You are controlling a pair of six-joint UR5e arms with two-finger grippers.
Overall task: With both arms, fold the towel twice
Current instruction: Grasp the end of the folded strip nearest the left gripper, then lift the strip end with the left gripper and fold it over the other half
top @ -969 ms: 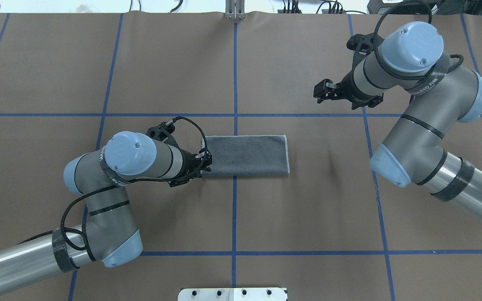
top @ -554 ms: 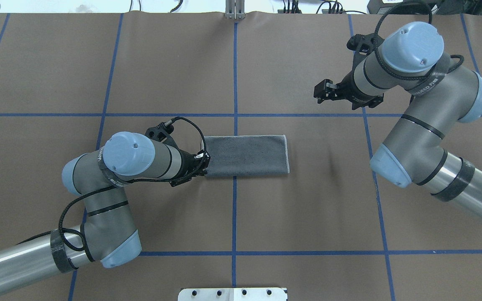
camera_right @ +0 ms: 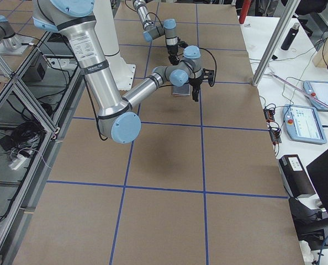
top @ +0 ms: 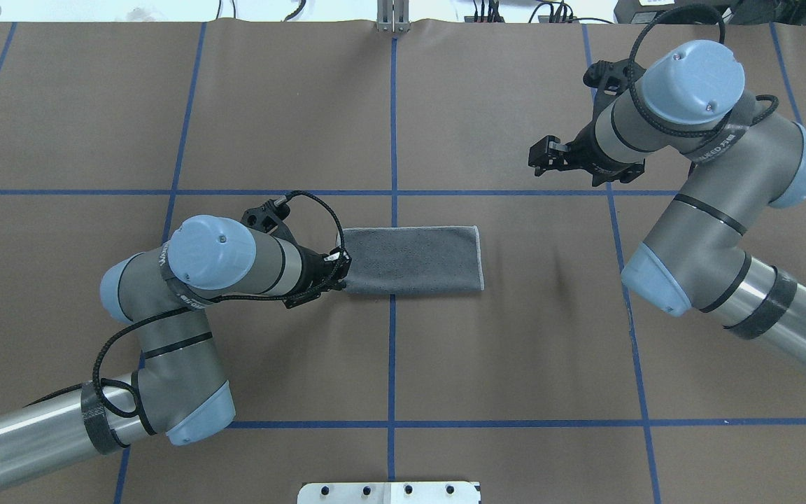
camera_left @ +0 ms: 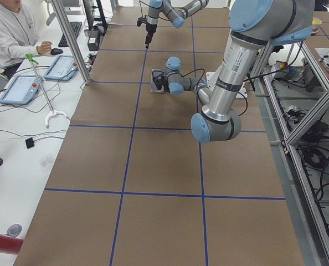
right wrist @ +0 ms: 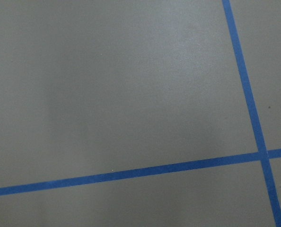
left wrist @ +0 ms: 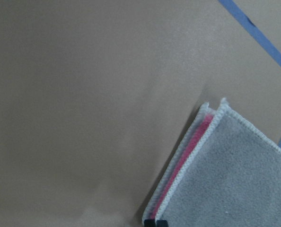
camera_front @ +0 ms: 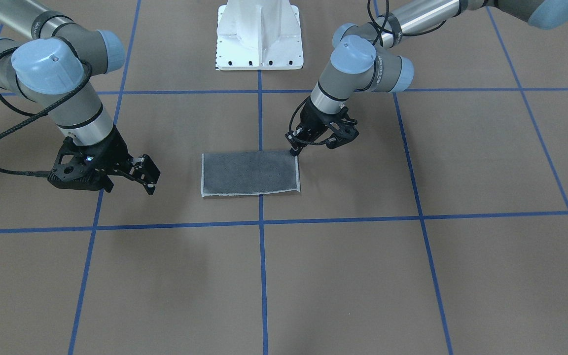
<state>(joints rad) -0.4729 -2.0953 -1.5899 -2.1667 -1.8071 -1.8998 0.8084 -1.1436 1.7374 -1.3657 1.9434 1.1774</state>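
Note:
The towel (top: 413, 259) lies folded into a flat rectangle at the table's middle, dark grey face up with a light stitched border; it also shows in the front view (camera_front: 249, 172). My left gripper (top: 342, 271) is low at the towel's left end, at the corner nearer the robot, and also shows in the front view (camera_front: 294, 151). In the left wrist view its black fingertips (left wrist: 151, 222) are closed together on the edge of the towel (left wrist: 225, 175), where a pink strip shows between the layers. My right gripper (top: 537, 157) is open and empty, well off to the far right, also in the front view (camera_front: 152, 178).
The brown mat carries a grid of blue tape lines (top: 393, 140). The white bolted pedestal (camera_front: 259, 34) stands at the robot's side of the table. An operator and tablets (camera_left: 20, 88) are beyond the table's far side.
My left arm has risen slightly, its gripper staying at the towel's end. My right arm has drifted slightly right. The towel has not visibly moved.

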